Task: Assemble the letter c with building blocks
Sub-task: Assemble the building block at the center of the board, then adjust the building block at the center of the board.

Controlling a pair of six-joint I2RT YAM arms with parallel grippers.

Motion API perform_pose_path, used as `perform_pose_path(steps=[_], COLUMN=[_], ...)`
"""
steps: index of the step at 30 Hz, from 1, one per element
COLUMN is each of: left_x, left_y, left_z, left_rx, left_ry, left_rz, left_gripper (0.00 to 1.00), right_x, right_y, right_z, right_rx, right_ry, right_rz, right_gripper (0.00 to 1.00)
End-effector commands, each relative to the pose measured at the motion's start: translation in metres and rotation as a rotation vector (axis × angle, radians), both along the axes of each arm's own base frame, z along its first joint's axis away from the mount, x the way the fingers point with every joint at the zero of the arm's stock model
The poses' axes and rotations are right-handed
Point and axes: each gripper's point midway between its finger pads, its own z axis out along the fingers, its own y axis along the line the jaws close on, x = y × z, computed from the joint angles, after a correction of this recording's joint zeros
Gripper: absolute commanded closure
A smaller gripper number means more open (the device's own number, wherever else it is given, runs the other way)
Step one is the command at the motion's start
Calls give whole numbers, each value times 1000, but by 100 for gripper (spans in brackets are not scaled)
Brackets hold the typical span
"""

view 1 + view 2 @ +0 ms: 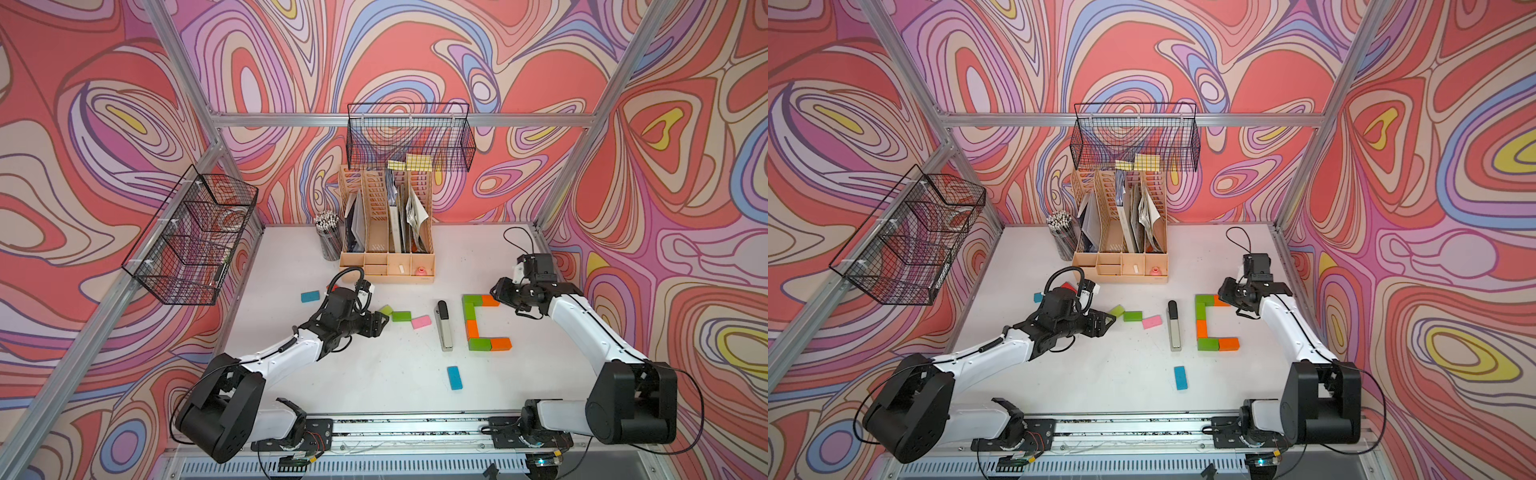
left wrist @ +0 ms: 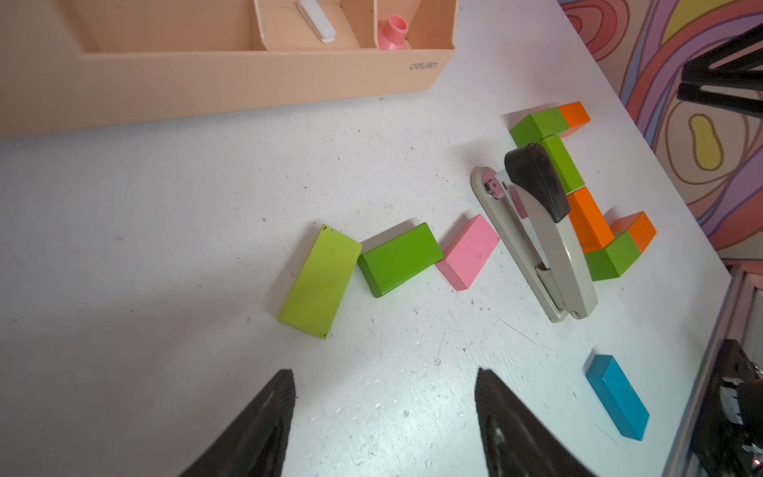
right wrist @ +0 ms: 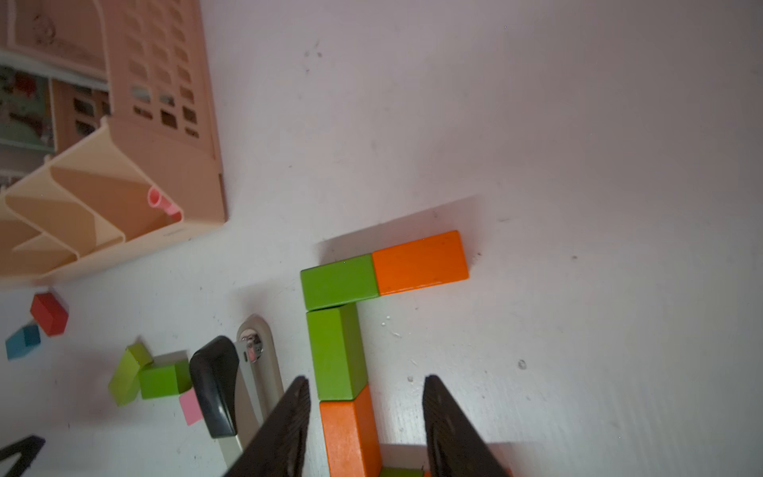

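Left gripper (image 2: 384, 371); stapler (image 2: 549, 247) beside letter c (image 2: 565, 169)

The stapler (image 1: 444, 326) lies alongside the spine of the letter c (image 1: 472, 328), leaving what seems only a narrow lane. Inside the bracket and past its open side the tabletop (image 1: 519, 374) is free. The lime block (image 2: 320, 283), green block (image 2: 398, 260) and pink block (image 2: 468, 252) form a chain on the stapler's other side.

Stapler (image 1: 444, 327) flat on table (image 1: 395, 382); organizer (image 1: 375, 195), pencil cup (image 1: 330, 243) behind; 2 wire baskets (image 1: 409, 137).
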Motion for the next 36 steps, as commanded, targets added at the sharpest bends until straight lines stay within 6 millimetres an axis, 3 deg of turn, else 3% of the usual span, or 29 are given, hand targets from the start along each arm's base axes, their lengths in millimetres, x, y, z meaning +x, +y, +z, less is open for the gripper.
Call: perform_pose_path(steps=[1, 7, 17, 26, 36], left_x=[8, 9, 30, 44, 43], left_y=[16, 10, 5, -5, -10], left_z=[2, -2, -20, -41, -61], left_rx=[47, 42, 183, 258, 305], left_ry=[12, 40, 48, 74, 134], left_rz=[103, 91, 42, -1, -21], left_gripper=[27, 22, 27, 29, 33], right_x=[10, 9, 5, -7, -19], right_y=[43, 99, 145, 161, 157], right_z=[13, 21, 16, 21, 17], right_rx=[13, 61, 87, 84, 79], right_ry=[-55, -90, -93, -134, -144], right_rz=[159, 305, 453, 535, 549], right_gripper=[43, 39, 34, 34, 34])
